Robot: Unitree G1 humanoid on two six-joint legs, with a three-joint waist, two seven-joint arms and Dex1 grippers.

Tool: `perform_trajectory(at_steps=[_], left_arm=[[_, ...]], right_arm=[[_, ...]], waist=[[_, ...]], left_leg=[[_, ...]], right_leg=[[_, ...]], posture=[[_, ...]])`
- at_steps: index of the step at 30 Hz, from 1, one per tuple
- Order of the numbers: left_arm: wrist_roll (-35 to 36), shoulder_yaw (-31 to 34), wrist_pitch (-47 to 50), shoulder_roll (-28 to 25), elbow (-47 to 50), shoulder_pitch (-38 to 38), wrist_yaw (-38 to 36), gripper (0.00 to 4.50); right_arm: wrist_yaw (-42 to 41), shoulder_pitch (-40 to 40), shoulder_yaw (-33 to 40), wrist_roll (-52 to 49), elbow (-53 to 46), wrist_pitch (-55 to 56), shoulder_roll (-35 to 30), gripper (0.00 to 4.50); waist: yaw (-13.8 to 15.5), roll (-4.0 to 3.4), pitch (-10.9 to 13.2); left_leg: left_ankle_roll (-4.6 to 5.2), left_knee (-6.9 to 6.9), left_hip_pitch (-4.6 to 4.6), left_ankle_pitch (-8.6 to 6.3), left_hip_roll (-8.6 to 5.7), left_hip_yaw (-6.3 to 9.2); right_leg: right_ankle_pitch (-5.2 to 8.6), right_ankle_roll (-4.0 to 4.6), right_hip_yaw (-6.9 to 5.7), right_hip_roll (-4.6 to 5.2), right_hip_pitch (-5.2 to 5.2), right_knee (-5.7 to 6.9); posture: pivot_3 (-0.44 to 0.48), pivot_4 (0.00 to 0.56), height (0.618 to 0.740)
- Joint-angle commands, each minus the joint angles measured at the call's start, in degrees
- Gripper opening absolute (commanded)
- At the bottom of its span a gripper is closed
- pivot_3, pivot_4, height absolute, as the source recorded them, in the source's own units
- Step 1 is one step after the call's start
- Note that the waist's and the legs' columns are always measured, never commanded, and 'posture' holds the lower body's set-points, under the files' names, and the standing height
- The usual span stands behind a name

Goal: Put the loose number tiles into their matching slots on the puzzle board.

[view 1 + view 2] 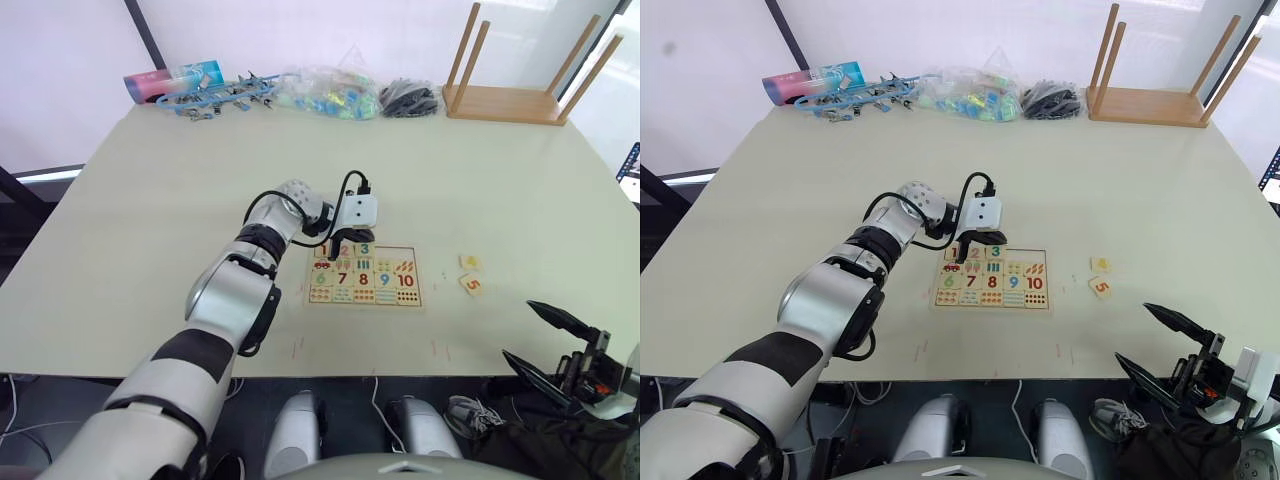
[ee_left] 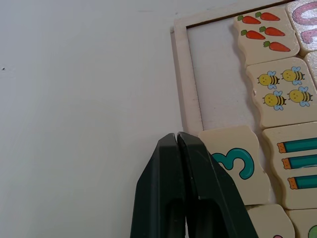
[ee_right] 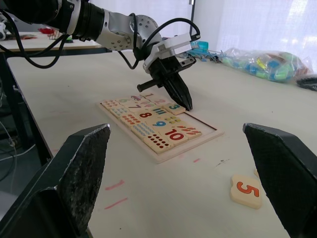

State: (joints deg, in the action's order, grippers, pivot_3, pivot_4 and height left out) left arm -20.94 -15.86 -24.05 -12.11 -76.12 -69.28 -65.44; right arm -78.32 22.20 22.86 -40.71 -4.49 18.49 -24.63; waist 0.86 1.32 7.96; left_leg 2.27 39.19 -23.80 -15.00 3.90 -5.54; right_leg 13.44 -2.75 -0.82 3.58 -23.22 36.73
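We see the puzzle board (image 1: 364, 275) lying flat on the pale table (image 1: 150, 200), toward its near edge and about midway along it. It is a shallow pale-wood tray with a thin raised rim. Its three nearer rows are full: picture tiles of carrots, bees and striped bars, then digits 6 to 10 with dot tiles in front. In the far row the red 1 tile (image 1: 956, 247), pink 2 tile (image 1: 975, 252) and green 3 tile (image 2: 237, 162) sit in place, while the two empty slots (image 2: 218, 84) at the right end of that row show bare wood.

Our left gripper (image 2: 177, 148) hangs over the far row of the board, its two black fingers pressed together with nothing between them, tips just beside the 3 tile and the board's far rim.

Two loose tiles lie on the table to the right of the board, apart from it: the yellow 4 tile (image 1: 469, 262) farther from us and the orange 5 tile (image 3: 245, 190) just nearer, each a small pale square with one coloured digit.

Our right gripper (image 1: 545, 345) sits off the table's near right corner, fingers spread wide and holding nothing.
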Motion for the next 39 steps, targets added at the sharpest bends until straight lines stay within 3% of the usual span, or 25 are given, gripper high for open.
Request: perform_trajectory(at_steps=[1,39], left_arm=[[0.91,0.71,-1.04,0.02,0.1,-1.18,-0.38,0.11],[1.59,0.58,-2.3,-0.47,0.33,-0.24,-3.16,0.11]], right_arm=[[0.02,0.18,0.29,-0.54,-1.66,0.6,-0.4,4.5],[-0.55,-0.29,0.61,-0.73,-1.03,0.44,-0.9,4.5]], waist=[[0.0,0.0,0.0],[0.0,0.0,0.0]], left_leg=[[0.0,0.0,0.0,0.0,0.0,0.0],[0.0,0.01,0.0,0.0,0.0,0.0]], right_leg=[[0.0,0.0,0.0,0.0,0.0,0.0],[0.0,0.0,0.0,0.0,0.0,0.01]], posture=[[0.0,0.15,0.738],[0.0,0.15,0.738]])
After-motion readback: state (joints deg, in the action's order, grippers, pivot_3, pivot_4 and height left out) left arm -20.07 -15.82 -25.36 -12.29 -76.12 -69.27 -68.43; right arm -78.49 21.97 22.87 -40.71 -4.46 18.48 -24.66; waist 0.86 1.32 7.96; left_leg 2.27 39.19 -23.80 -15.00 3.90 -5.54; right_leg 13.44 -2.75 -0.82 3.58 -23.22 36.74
